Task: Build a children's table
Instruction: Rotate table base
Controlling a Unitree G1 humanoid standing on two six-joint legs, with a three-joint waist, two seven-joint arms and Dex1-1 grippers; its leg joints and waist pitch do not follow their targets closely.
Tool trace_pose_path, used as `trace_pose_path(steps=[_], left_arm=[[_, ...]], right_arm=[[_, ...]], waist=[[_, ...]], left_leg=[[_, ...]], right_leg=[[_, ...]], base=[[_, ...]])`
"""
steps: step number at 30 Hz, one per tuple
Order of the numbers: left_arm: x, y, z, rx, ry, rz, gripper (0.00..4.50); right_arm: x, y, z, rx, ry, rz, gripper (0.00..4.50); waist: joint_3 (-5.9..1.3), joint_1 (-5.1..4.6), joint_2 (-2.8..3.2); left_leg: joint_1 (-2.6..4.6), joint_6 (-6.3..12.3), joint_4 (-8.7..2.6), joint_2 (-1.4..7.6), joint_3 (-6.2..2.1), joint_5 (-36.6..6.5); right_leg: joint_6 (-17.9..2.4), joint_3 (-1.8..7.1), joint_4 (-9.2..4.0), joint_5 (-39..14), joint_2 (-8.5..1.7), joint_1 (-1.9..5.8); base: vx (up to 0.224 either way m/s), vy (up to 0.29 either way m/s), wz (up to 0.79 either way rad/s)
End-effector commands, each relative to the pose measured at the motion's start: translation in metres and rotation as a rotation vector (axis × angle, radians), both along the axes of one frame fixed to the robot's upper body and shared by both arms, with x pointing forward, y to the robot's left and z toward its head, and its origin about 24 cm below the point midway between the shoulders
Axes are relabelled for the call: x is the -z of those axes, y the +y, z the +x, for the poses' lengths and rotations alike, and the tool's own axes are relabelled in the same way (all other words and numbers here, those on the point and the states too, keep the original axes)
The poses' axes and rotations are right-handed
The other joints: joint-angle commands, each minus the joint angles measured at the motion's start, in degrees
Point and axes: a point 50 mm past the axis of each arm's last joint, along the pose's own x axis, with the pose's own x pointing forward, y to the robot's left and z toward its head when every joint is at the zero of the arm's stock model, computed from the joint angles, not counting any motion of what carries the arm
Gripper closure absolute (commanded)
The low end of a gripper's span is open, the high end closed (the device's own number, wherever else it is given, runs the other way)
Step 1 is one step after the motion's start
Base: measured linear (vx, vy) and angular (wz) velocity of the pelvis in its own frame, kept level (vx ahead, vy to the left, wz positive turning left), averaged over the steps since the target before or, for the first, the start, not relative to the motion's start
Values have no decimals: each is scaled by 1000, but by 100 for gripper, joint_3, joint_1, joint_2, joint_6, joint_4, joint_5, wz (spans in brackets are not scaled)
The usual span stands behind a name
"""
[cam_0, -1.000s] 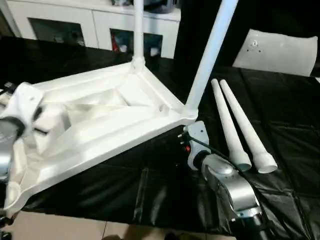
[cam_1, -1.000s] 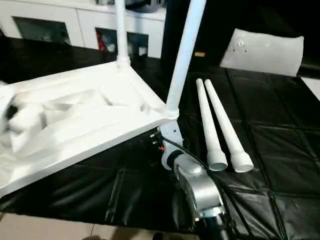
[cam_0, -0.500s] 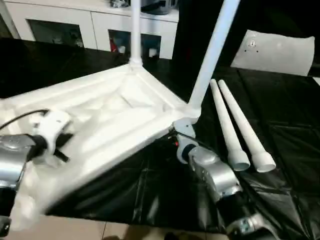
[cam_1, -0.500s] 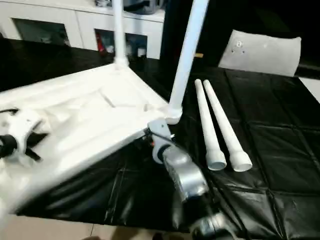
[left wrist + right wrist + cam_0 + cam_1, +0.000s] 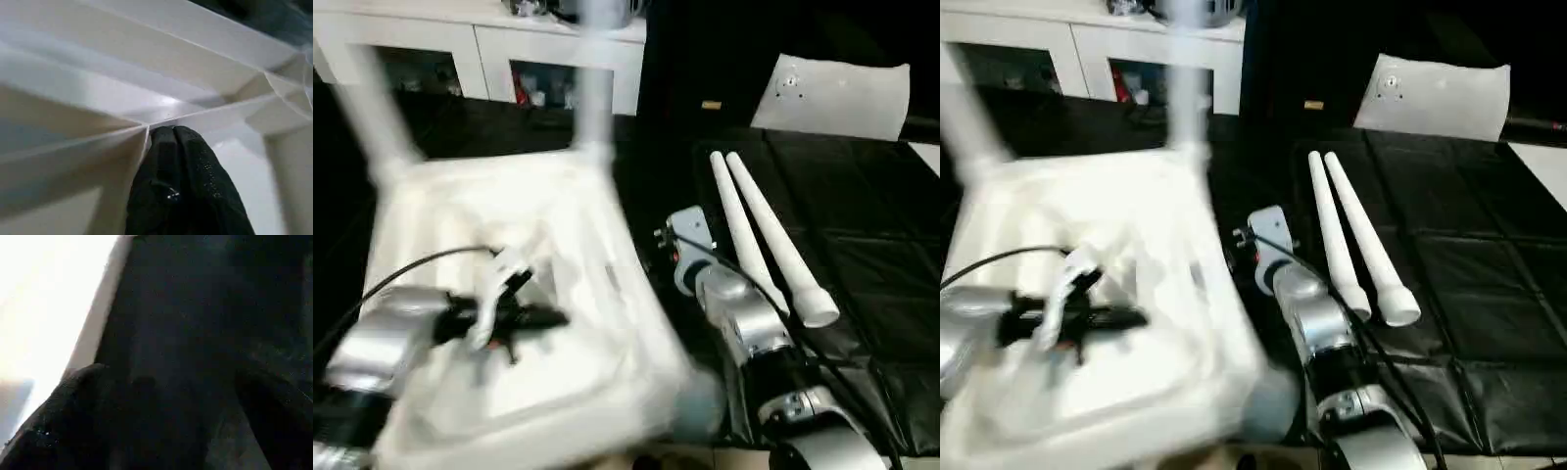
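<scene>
At lower left, my left gripper (image 5: 543, 316), shut and pressed against the ribs, has swung the tabletop (image 5: 597, 255) around; right gripper (image 5: 161, 382) wide open, empty; two legs (image 5: 759, 240) remain loose.

left gripper (image 5: 548, 317) closed, right gripper (image 5: 161, 382) (jaws wide)

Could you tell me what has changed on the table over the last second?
The tabletop has swung round, its two fitted legs now farther left. The shut left gripper has moved onto its ribbed underside. The right gripper has left the corner. The two loose legs stayed put.
</scene>
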Motion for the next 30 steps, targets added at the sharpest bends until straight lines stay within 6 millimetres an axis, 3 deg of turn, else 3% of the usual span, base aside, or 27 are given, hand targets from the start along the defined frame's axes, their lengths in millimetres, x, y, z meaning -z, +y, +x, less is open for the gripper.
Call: trace_pose_path(steps=[1,2,4,5,6,7,9,10,12,16,18,21,22,23,24,26,27,28,29,30], left_arm=[[-19,-6,24,-86,-190,24,447],[-20,-2,37,-179,-266,86,447],[-20,2,44,-221,-308,135,447],[-20,10,51,-263,-364,213,447],[-20,10,51,-263,-364,213,447],[-21,14,54,-294,-393,245,447],[-24,24,61,-367,-455,303,447],[-24,28,64,-392,-477,319,447],[-23,32,66,-407,-503,345,447],[-27,29,61,-386,-510,205,447],[-32,25,56,-372,-515,100,447],[-43,25,45,-377,-529,-12,447],[-45,26,40,-365,-521,-14,447],[-46,29,34,-352,-503,10,447],[-46,33,31,-342,-492,39,447],[-46,43,23,-342,-469,105,447],[-47,52,18,-360,-456,159,447],[-47,54,17,-365,-453,171,447],[-52,75,8,-449,-425,273,447],[-57,92,2,-529,-422,351,447]], right_arm=[[1,15,-2,-54,8,5,0],[-3,11,0,-34,-8,11,0],[-5,9,1,-18,-20,16,0],[-11,3,3,5,-48,16,0],[-11,3,3,5,-48,16,0],[-15,1,4,15,-65,14,0],[-24,-6,6,44,-102,28,0],[-28,-9,7,57,-115,35,0],[-34,-14,8,78,-138,47,0],[-44,-27,4,103,-173,54,0],[-43,-31,2,102,-176,31,0],[-39,-37,-1,85,-160,8,0],[-37,-39,-2,70,-166,-21,0],[-37,-41,-2,61,-169,-41,0],[-36,-43,-2,55,-170,-55,0],[-36,-46,-3,53,-169,-68,0],[-36,-48,-2,58,-171,-82,0],[-36,-48,-2,60,-172,-86,0],[-36,-52,0,72,-177,-109,0],[-36,-55,2,82,-179,-119,0]], waist=[[-372,24,155],[-376,29,163],[-395,50,159],[-392,45,149],[-397,55,148],[-418,65,143],[-420,85,156],[-462,98,147],[-475,110,169],[-481,133,166],[-462,144,202],[-455,146,198],[-430,122,174],[-427,113,163],[-383,103,163],[-374,102,154],[-369,91,151],[-345,76,169],[-343,67,160],[-342,43,158]], left_leg=[[3,134,-398,282,-118,-948],[1,158,-395,278,-123,-935],[17,155,-395,304,-140,-998],[-23,176,-413,296,-155,-981],[-20,174,-413,296,-159,-979],[-14,126,-413,323,-166,-874],[2,124,-397,314,-139,-755],[-26,135,-393,317,-141,-535],[-17,191,-387,351,-140,-180],[-17,283,-374,359,-120,5],[-14,227,-382,364,-111,-194],[-19,114,-383,400,-103,-354],[-26,138,-387,353,-80,-478],[-24,117,-391,367,-87,-586],[-28,121,-389,337,-85,-778],[7,123,-376,302,-88,-969],[-17,127,-384,302,-101,-975],[-3,138,-380,284,-101,-1055],[34,138,-362,265,-94,-1099],[3,120,-374,285,-110,-1083]], right_leg=[[-342,417,-525,-2683,-559,330],[-317,400,-533,-2660,-543,324],[-277,403,-534,-2642,-573,325],[-250,387,-528,-2618,-557,340],[-207,380,-529,-2611,-544,340],[-231,405,-472,-2416,-578,352],[-246,419,-462,-2186,-552,326],[-333,444,-370,-1755,-558,370],[-611,455,-264,-994,-569,357],[-923,472,-205,-495,-602,379],[-1014,473,-223,-671,-630,390],[-1107,476,-223,-801,-649,396],[-1051,470,-268,-959,-588,375],[-997,468,-269,-1158,-605,387],[-828,458,-344,-1662,-589,365],[-555,442,-424,-2328,-577,337],[-482,437,-428,-2458,-580,352],[-324,419,-486,-2761,-551,312],[-203,403,-517,-2952,-531,282],[-186,392,-486,-2923,-521,294]], base=[[0,0,0],[0,0,0],[0,0,0],[0,0,0],[0,0,0],[0,0,0],[0,0,0],[0,0,0],[0,0,0],[0,0,0],[0,0,0],[0,0,0],[0,0,0],[0,0,0],[0,0,0],[0,0,0],[0,0,0],[0,0,0],[0,0,0],[0,0,0]])
